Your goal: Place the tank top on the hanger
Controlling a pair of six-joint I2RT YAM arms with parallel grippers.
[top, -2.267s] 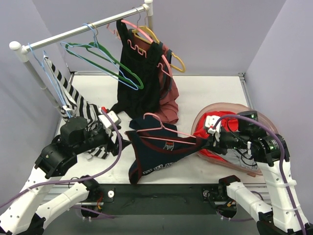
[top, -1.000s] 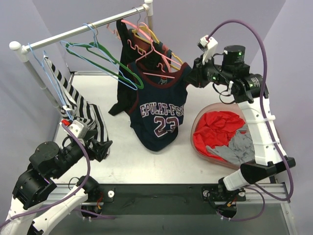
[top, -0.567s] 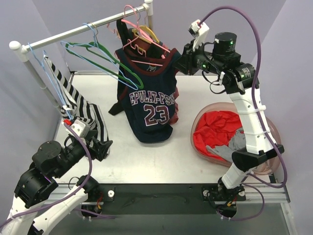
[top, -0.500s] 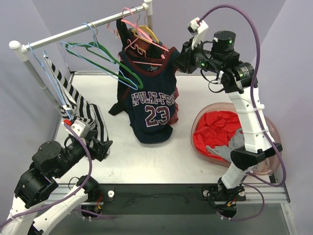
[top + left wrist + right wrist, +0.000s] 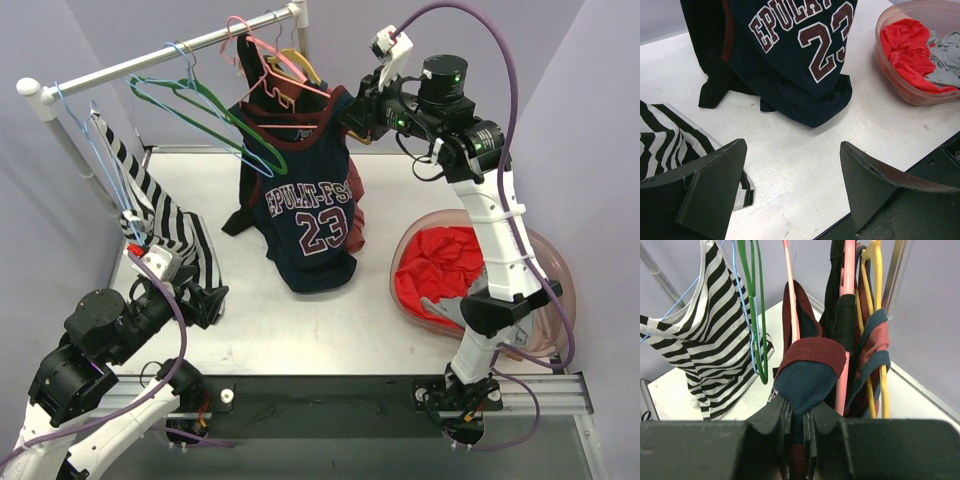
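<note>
The navy tank top [image 5: 310,215] with the white-edged maroon 23 hangs on the pink hanger [image 5: 272,78], its hem bunched on the table. My right gripper [image 5: 350,118] is raised beside the rail and shut on the tank top's red-trimmed shoulder strap [image 5: 805,382]. The right wrist view shows my right gripper [image 5: 797,415] with the strap pinched between its jaws, and the pink hanger [image 5: 789,285] rising behind. The hanger's hook is up by the rail [image 5: 150,60]. My left gripper [image 5: 205,300] is open and empty, low at the front left. In the left wrist view my left gripper [image 5: 792,147] faces the tank top [image 5: 800,45].
A green hanger [image 5: 215,125], a yellow hanger [image 5: 867,315], a black dress [image 5: 255,190] and a striped garment [image 5: 150,215] hang on the rail. A pink basin [image 5: 560,270] with red and grey clothes stands at the right. The striped garment [image 5: 665,135] lies by my left fingers.
My right gripper lifted the tank top on the pink hanger off the table, then carried it up and left to the rail. My left gripper drew back a little.
</note>
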